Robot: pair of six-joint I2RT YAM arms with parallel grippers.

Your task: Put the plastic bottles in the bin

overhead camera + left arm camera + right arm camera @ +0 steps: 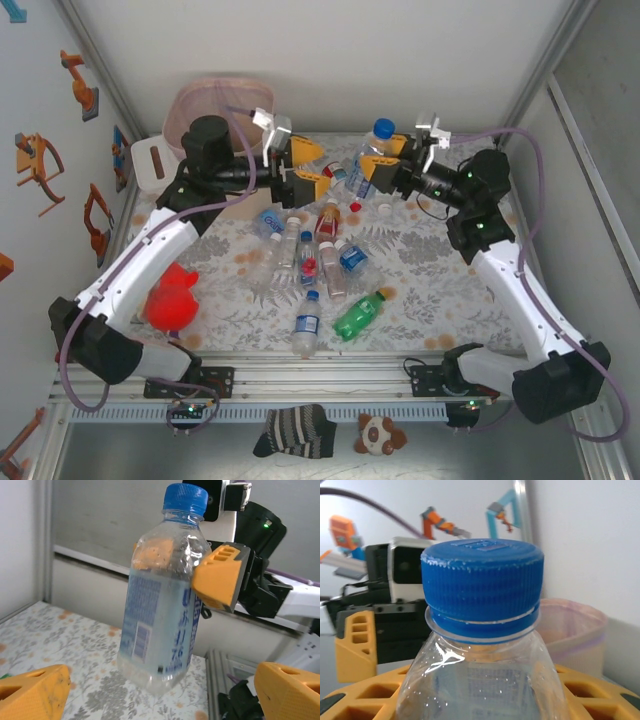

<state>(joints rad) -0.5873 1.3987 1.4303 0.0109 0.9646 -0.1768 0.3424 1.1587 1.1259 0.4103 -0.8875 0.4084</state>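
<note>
My right gripper [372,165] is shut on an upright clear plastic bottle [379,140] with a blue cap [482,580] and a blue label, held above the table at the back. In the left wrist view one orange right finger [220,577] presses the bottle [160,615]. My left gripper [305,168] stands open just left of it, its fingers [32,692] wide apart and holding nothing. Several more bottles [310,255] lie piled mid-table, and a green one [358,315] lies nearer the front. The beige bin [215,105] with a pink liner stands back left, behind the left gripper.
A red plush toy [172,297] lies at the front left by the left arm. A white tissue box [152,160] sits beside the bin. Walls close off the back and both sides. A striped sock [295,430] and a small plush [380,435] lie below the table's front rail.
</note>
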